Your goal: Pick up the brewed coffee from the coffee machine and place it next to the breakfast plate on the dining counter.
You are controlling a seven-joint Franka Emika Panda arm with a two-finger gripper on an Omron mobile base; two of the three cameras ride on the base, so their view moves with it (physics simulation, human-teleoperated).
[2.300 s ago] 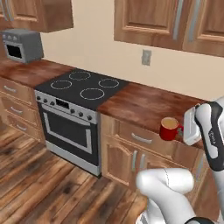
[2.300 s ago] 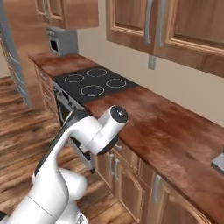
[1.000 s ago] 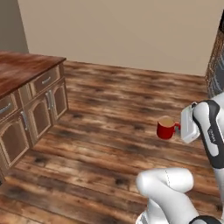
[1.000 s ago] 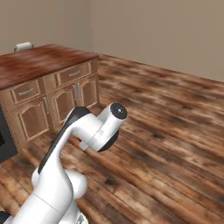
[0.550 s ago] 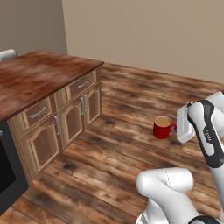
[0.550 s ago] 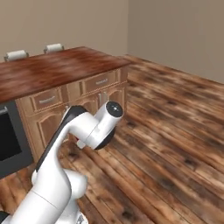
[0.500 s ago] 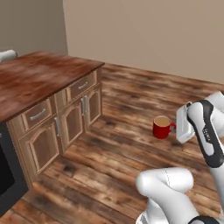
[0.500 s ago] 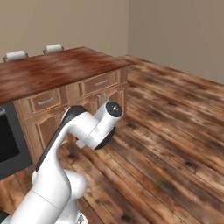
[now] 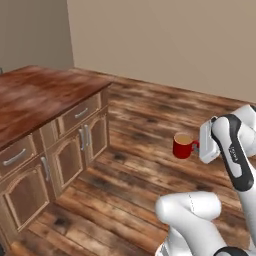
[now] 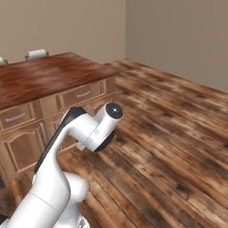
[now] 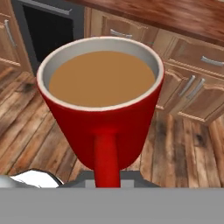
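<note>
- Red mug of brewed coffee (image 9: 183, 145) carried in mid-air over the wood-plank floor (image 9: 150, 130), level and upright; light-brown coffee surface flat and close under the rim in the hand view (image 11: 101, 78); no spill seen.
- Fingers (image 9: 196, 146) closed tight on the mug's side handle (image 11: 106, 155); handle runs straight back toward the hand, mug body lies directly ahead of the fingers, opening up; grip sits at the handle only, so the cup's weight hangs forward of the pinch; judged prone to tipping under a sharp swing.
- Mug held out to the left of the white forearm (image 9: 234, 152) in the left base view, well clear of any surface.
- Dark reddish wood-grain tabletop (image 9: 35, 102) with drawers and cabinet doors below lies to the left of the mug and well apart from it; same tabletop at left in the right base view (image 10: 49, 75); white stool backs just showing past its far edge (image 10: 36, 54); judged to be the dining counter.
- Breakfast plate: not made out on the visible part of the tabletop; placing spot cannot be fixed yet.
- Key relation for coming move: target surface to the left of the carried mug and at about mug height or a little above; judged to need a leftward approach plus a lift before lowering.
- Step judged: transport, pick done, place not yet begun.
</note>
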